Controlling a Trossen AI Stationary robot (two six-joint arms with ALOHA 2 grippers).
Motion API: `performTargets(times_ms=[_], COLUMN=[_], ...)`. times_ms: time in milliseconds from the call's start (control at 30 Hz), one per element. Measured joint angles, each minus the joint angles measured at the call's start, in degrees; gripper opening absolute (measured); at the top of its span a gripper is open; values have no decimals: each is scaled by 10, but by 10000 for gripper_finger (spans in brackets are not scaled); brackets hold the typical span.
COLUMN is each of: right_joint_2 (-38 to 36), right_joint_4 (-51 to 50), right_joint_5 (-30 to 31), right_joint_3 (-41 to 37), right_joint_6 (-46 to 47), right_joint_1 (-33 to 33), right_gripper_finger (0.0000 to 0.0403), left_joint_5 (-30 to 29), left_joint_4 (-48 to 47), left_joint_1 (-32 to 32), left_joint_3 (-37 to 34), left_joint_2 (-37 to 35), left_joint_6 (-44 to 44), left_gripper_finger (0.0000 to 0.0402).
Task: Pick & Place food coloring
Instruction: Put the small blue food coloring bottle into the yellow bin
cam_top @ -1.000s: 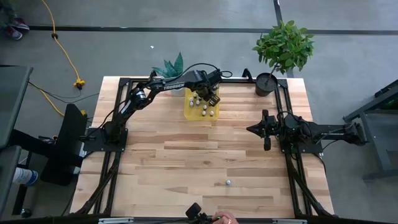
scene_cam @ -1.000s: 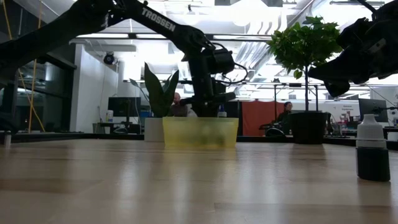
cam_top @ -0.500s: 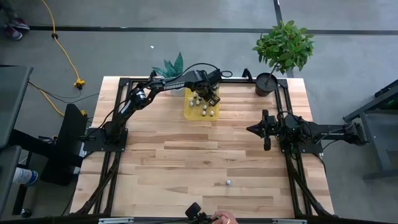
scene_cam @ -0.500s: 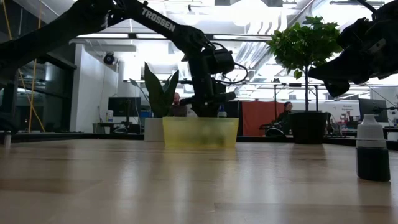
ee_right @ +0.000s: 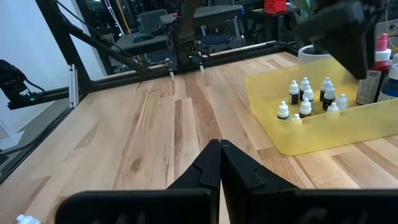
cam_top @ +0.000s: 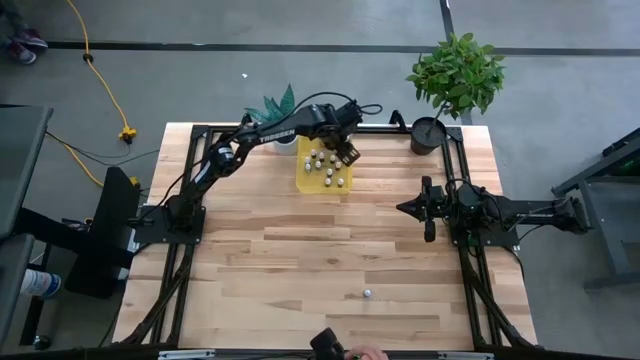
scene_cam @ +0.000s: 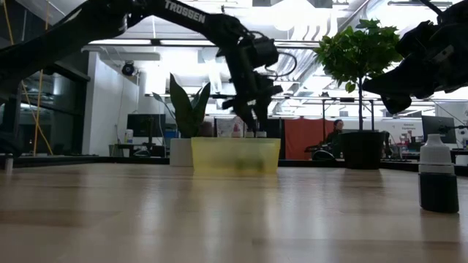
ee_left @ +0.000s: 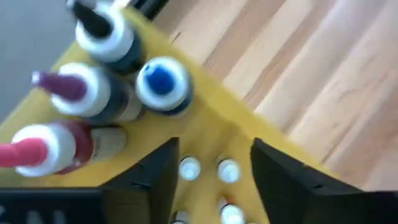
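The translucent yellow tray [cam_top: 308,180] sits near the table's far edge and holds several food coloring bottles [cam_top: 322,160] standing upright. My left gripper [cam_top: 347,152] hovers open above the tray's far right part. In the left wrist view my left gripper [ee_left: 212,152] frames two tiny white caps [ee_left: 189,168] well below it, next to larger bottles with blue [ee_left: 161,81], purple [ee_left: 81,93] and pink [ee_left: 43,146] tips. One small dark-bodied, white-capped bottle [cam_top: 367,294] stands alone near the table's near edge, close in the low view [scene_cam: 439,174]. My right gripper [cam_top: 402,208] waits shut at the table's right side.
A large potted plant [cam_top: 455,75] stands at the far right corner and a small spiky one [cam_top: 275,105] at the far edge behind the tray. A person's hand [cam_top: 365,353] shows at the near edge. Bare wood lies between the tray and the lone bottle.
My left gripper has risen from among the bottles in the tray to above its rim, shifting a little toward the far right and tipping. The bottles and the tray stay where they were.
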Motion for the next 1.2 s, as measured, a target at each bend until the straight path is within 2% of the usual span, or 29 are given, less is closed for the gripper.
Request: performTargets(times_ms=[133, 267, 633, 1000, 1200], right_joint_2=[0, 0, 0, 0, 0], right_joint_4=[0, 0, 0, 0, 0], right_joint_5=[0, 0, 0, 0, 0], right_joint_3=[0, 0, 0, 0, 0], right_joint_6=[0, 0, 0, 0, 0], right_joint_1=[0, 0, 0, 0, 0], right_gripper_finger=[0, 0, 0, 0, 0], left_joint_5=[35, 44, 54, 96, 96], left_joint_4=[-20, -18, -12, -15, -15], left_joint_1=[-10, -26, -75, -169, -221], left_joint_3=[36, 57, 60, 59, 59], left_joint_2=[0, -11, -90, -141, -141], left_joint_6=[23, 53, 122, 179, 156], left_gripper_finger=[229, 249, 248, 247, 247])
